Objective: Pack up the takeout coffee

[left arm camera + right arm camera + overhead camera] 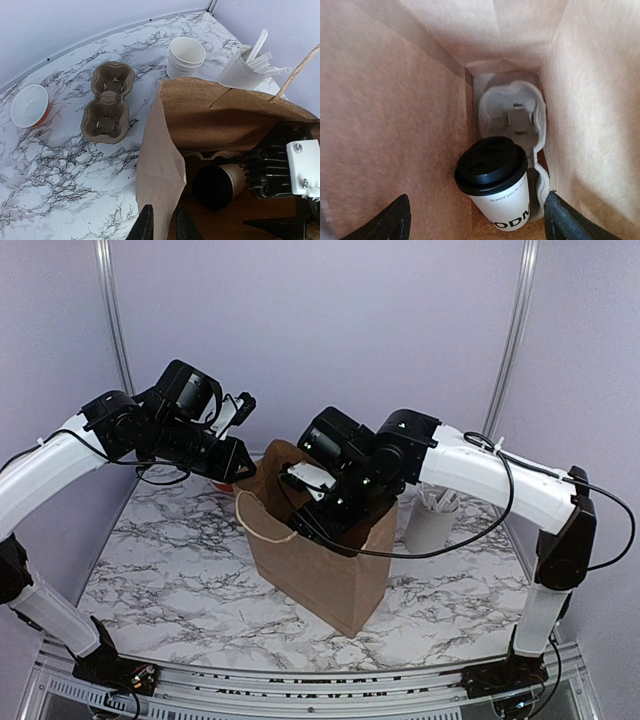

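Note:
The takeout coffee (495, 185), a white cup with dark lettering and a black lid, leans tilted inside the brown paper bag (320, 560) against a pulp cup carrier (512, 117) that stands in the bag. My right gripper (475, 197) reaches down into the bag and is open, one finger on each side of the cup and clear of it. The left gripper (164, 225) is shut on the bag's top edge (160, 170), holding that side out. The left wrist view also shows the coffee (217, 182) on the bag's floor. From the top view the coffee is hidden.
A second pulp carrier (107, 102) lies on the marble table (60, 165) beside the bag. Behind it are an orange bowl (29, 105), stacked lidless white cups (185, 55) and a white cup of utensils (432, 515). Grey walls close the back and sides.

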Robot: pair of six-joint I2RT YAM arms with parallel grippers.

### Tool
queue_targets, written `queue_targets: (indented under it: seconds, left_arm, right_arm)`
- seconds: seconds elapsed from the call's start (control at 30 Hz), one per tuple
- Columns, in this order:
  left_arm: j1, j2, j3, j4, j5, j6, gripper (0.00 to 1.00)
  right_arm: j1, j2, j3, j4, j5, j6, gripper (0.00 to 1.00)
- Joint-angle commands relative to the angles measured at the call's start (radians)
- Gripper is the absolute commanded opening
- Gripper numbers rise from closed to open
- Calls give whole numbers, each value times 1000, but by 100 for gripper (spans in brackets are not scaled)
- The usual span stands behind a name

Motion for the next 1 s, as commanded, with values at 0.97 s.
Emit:
queue_targets:
  seconds: [0.97]
  left_arm:
    - [4, 26, 84, -13, -9, -9, 30]
  right_arm:
    - [-47, -103, 147, 202, 16, -11, 91]
